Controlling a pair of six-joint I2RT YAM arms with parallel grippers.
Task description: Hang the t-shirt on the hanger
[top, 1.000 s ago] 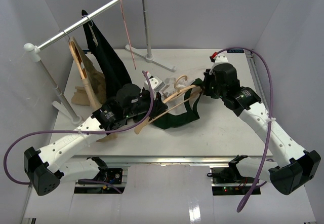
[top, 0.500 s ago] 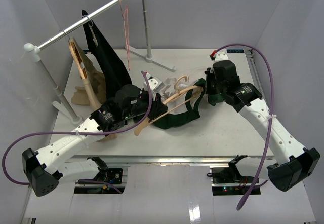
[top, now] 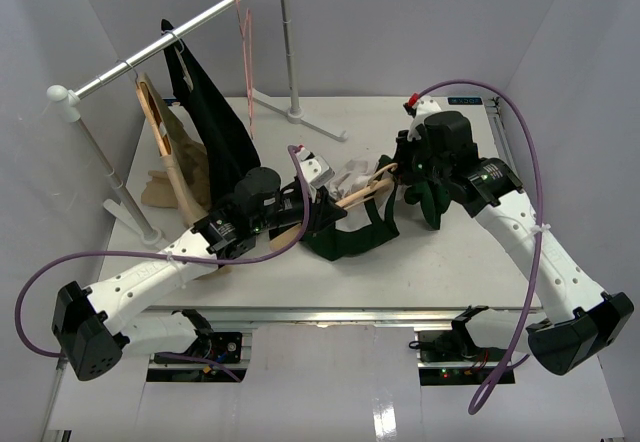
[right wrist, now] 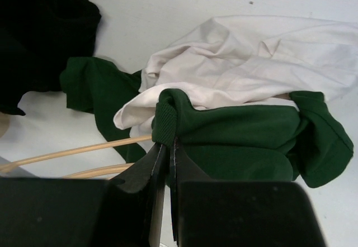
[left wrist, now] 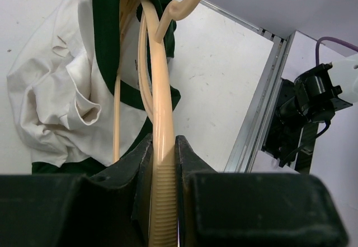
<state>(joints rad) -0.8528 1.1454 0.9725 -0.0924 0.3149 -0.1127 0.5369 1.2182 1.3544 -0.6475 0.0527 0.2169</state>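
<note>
The wooden hanger [top: 345, 200] is held tilted above the middle of the table, inside the neck of the dark green t-shirt [top: 352, 234]. The shirt's cream panel [top: 352, 176] is bunched behind it. My left gripper [top: 318, 208] is shut on the hanger's ribbed arm [left wrist: 160, 96], with the shirt [left wrist: 56, 101] hanging around the far part. My right gripper [top: 405, 174] is shut on a fold of the shirt's green ribbed edge [right wrist: 168, 113] and holds it above the table. The hanger's thin rods [right wrist: 67, 153] show to the left of the right gripper [right wrist: 166, 149]. The beige hook is visible.
A clothes rack with a metal rail [top: 170, 37] stands at the back left. It carries a black garment [top: 205, 112], a tan garment [top: 170, 162] and a pink wire hanger [top: 245, 52]. Its foot [top: 320, 122] rests on the table's back middle. The table's metal edge [left wrist: 263, 107] is at the right.
My right gripper has moved left and up with the shirt edge. My left gripper has shifted right with the hanger. The pink wire hanger has swung left on the rail.
</note>
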